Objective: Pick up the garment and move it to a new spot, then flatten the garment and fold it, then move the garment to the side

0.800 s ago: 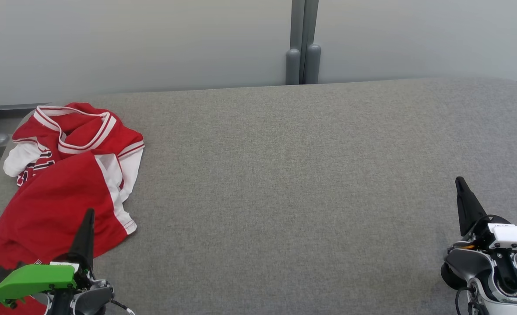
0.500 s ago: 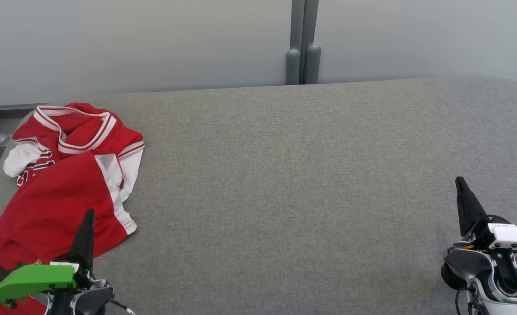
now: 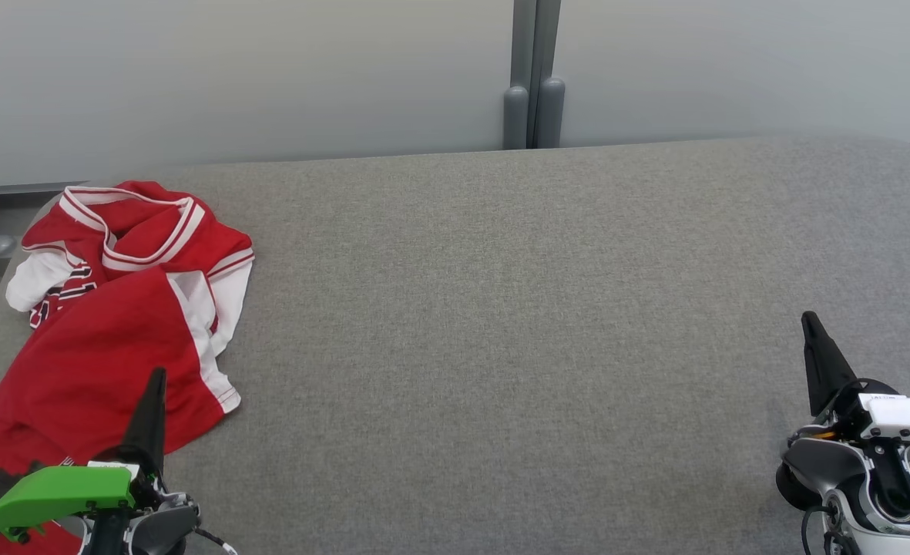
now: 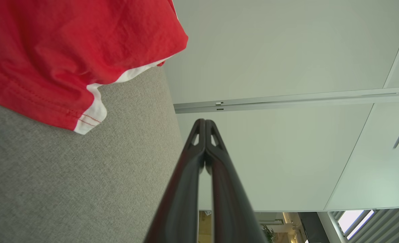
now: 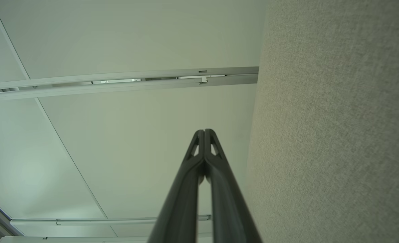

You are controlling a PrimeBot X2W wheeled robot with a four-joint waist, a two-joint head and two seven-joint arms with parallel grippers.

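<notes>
Garment (image 3: 108,339), a red-and-white jersey, lies crumpled at the left of the frame on the table (image 3: 501,308), probably light, limp and slippery, best pinched at its hem corner (image 3: 222,395) beside the left hand (image 3: 158,378), which, like the right hand (image 3: 810,320), is closed tight on nothing.

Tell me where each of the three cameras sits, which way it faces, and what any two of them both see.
Head view: on the robot's head, facing forward and down over the grey surface to the wall panels; left gripper lower left, right gripper lower right, both shut.
Left wrist view: on the left wrist, looking along its shut fingers past the red garment.
Right wrist view: on the right wrist, along its shut fingers, surface alongside.
Shared: head and left wrist views both show the garment's white-trimmed corner.
</notes>
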